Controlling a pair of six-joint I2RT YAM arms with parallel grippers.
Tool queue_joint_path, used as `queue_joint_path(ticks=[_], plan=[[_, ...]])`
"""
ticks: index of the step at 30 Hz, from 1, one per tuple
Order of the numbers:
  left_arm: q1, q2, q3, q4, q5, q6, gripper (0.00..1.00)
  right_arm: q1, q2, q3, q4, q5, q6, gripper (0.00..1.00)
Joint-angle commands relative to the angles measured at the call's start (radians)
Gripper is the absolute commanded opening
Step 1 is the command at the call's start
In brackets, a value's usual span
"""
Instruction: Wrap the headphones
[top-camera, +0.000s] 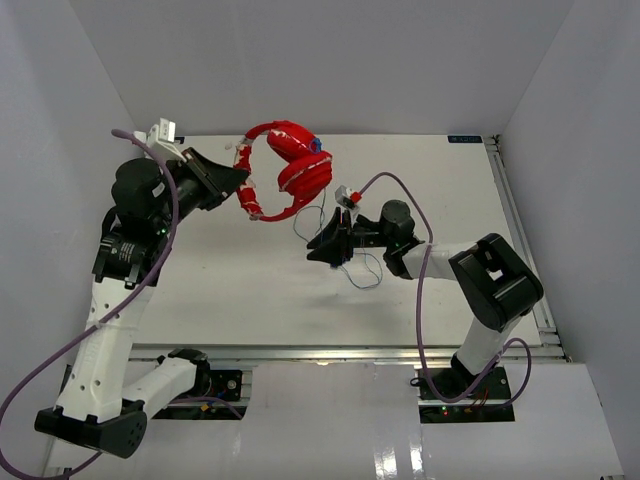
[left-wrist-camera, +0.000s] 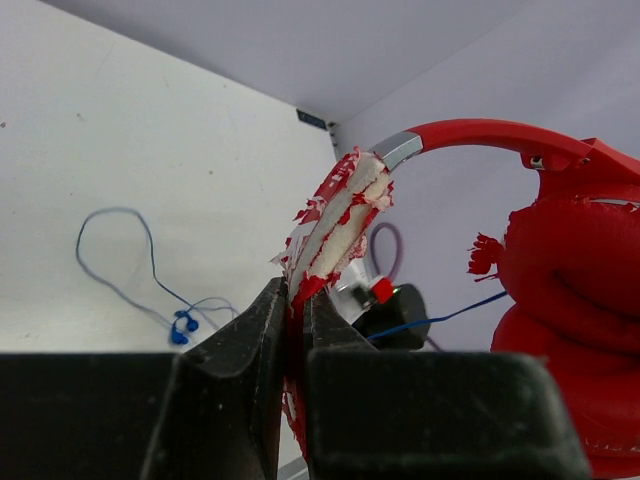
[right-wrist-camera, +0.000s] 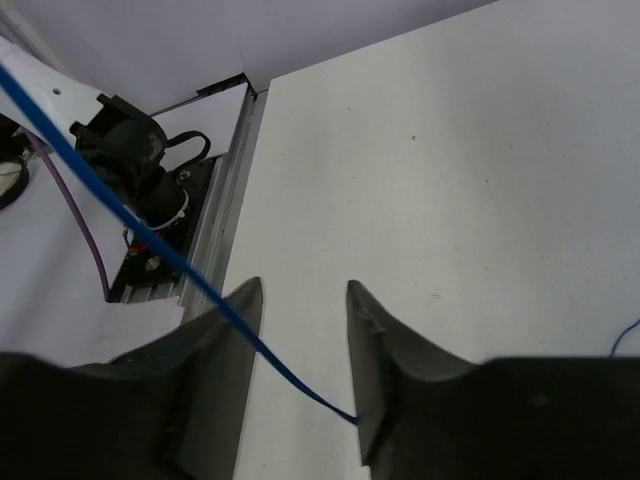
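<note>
You have one pair of headphones (top-camera: 292, 168), red, in the upper centre of the overhead frame, held above the surface (top-camera: 460, 210), with both earcups to the right of the band. Your left tool (left-wrist-camera: 297, 297) is clamped on the frayed, peeling middle of the headband. Your right tool (right-wrist-camera: 303, 292) has its jaws part-way apart. The blue cable (right-wrist-camera: 130, 215) runs straight between them from the upper left, touching one finger's inner face, not pinched. Loose cable loops lie on the surface. The small blue plug (left-wrist-camera: 181, 327) sits at the lower left of the left wrist view.
</note>
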Motion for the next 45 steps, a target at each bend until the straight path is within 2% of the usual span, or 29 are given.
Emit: queue_joint_path(ticks=[1, 3, 5, 7, 8, 11, 12, 15, 17, 21, 22, 24, 26, 28, 30, 33, 37, 41, 45], plan=[[-0.001, 0.007, 0.076, 0.143, -0.076, -0.185, 0.0, -0.004, -0.025, -0.024, 0.095, 0.003, 0.03, 0.26], [0.0, 0.017, 0.072, 0.185, -0.104, -0.234, 0.0, -0.004, -0.061, -0.027, 0.087, -0.011, 0.036, 0.14], [0.0, 0.031, 0.066, 0.208, -0.143, -0.254, 0.0, -0.007, -0.107, -0.019, 0.003, -0.016, 0.005, 0.1], [0.0, 0.057, 0.059, 0.229, -0.214, -0.257, 0.0, -0.004, -0.178, 0.016, -0.247, 0.012, -0.197, 0.08], [-0.001, 0.078, 0.06, 0.235, -0.243, -0.246, 0.0, 0.002, -0.215, 0.056, -0.441, 0.055, -0.326, 0.08], [-0.002, 0.151, 0.06, 0.243, -0.336, -0.194, 0.0, 0.075, -0.305, 0.224, -0.919, 0.351, -0.663, 0.08], [-0.003, 0.2, 0.063, 0.244, -0.367, -0.154, 0.0, 0.097, -0.318, 0.251, -1.082, 0.427, -0.727, 0.08], [-0.026, 0.314, 0.064, 0.25, -0.502, -0.064, 0.0, 0.193, -0.351, 0.338, -1.321, 0.701, -0.917, 0.08], [-0.07, 0.369, 0.081, 0.255, -0.596, 0.019, 0.0, 0.272, -0.368, 0.364, -1.377, 0.914, -1.046, 0.08], [-0.183, 0.515, 0.107, 0.256, -0.708, 0.187, 0.0, 0.35, -0.371, 0.368, -1.447, 1.282, -1.278, 0.08], [-0.212, 0.531, 0.105, 0.256, -0.731, 0.213, 0.0, 0.352, -0.373, 0.373, -1.462, 1.321, -1.361, 0.08], [-0.235, 0.557, 0.077, 0.267, -0.718, 0.284, 0.0, 0.358, -0.386, 0.388, -1.493, 1.412, -1.428, 0.08], [-0.249, 0.554, 0.009, 0.282, -0.641, 0.334, 0.0, 0.35, -0.399, 0.433, -1.495, 1.46, -1.475, 0.08], [-0.255, 0.517, -0.056, 0.335, -0.558, 0.405, 0.0, 0.307, -0.407, 0.481, -1.497, 1.451, -1.48, 0.08], [-0.256, 0.466, -0.186, 0.397, -0.366, 0.467, 0.0, 0.258, -0.414, 0.526, -1.498, 1.386, -1.467, 0.08], [-0.258, 0.398, -0.276, 0.455, -0.173, 0.533, 0.0, 0.174, -0.421, 0.552, -1.491, 1.234, -1.442, 0.08], [-0.261, 0.318, -0.361, 0.478, 0.002, 0.567, 0.0, 0.091, -0.435, 0.516, -1.471, 1.026, -1.366, 0.08], [-0.265, 0.266, -0.408, 0.486, 0.041, 0.568, 0.0, 0.069, -0.44, 0.487, -1.481, 0.831, -1.31, 0.08], [-0.267, 0.248, -0.414, 0.494, 0.005, 0.546, 0.0, 0.069, -0.441, 0.5, -1.554, 0.719, -1.331, 0.08]])
